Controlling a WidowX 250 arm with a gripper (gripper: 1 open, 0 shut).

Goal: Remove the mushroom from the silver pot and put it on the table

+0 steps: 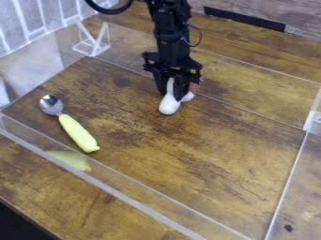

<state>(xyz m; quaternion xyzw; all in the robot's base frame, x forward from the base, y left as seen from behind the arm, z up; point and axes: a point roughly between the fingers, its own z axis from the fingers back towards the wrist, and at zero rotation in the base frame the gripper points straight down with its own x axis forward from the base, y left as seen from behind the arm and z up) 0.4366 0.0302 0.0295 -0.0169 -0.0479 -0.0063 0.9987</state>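
Observation:
The mushroom (167, 104) lies tilted on the table (213, 150), white stem toward the front and red-brown cap (190, 95) toward the back right. My gripper (177, 84) comes straight down from above. Its dark fingers have drawn in against the mushroom's upper part, near where stem meets cap. The mushroom's lower end rests on the wood. I see no silver pot in this view.
A yellow corn-like toy (78, 132) lies at the front left, with a small silver spoon-like piece (51, 103) just behind it. Clear plastic walls (138, 202) ring the wooden area. A clear stand (90, 39) sits at the back left.

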